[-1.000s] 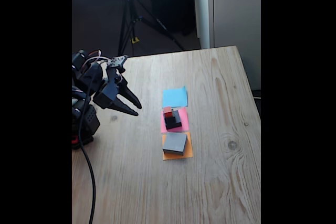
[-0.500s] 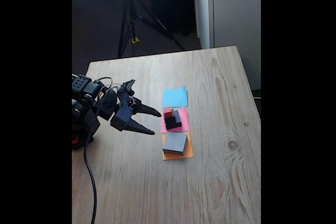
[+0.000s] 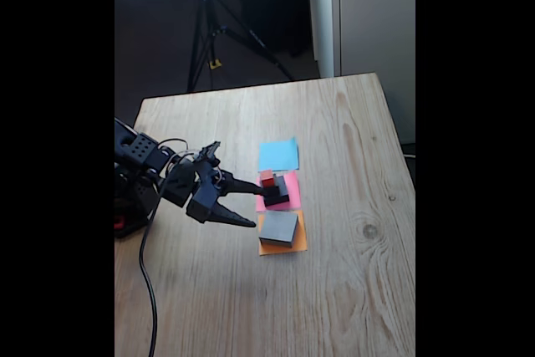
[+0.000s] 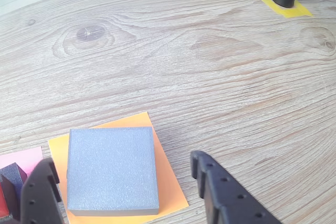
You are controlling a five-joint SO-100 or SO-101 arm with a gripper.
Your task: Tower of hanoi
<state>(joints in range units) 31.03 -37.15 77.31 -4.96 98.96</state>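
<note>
- Your end effector (image 3: 253,204) is spread wide, empty, just beside the blocks.
- The wide grey block (image 4: 112,169) sits on the orange paper (image 4: 167,177).
- The red cube (image 3: 267,178) tops the black block (image 3: 277,193).

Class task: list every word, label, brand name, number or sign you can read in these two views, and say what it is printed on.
None can be read. The grey block, the orange paper, the pink paper, the blue paper and the wooden table are all plain; the hand bears no legible marking.
</note>
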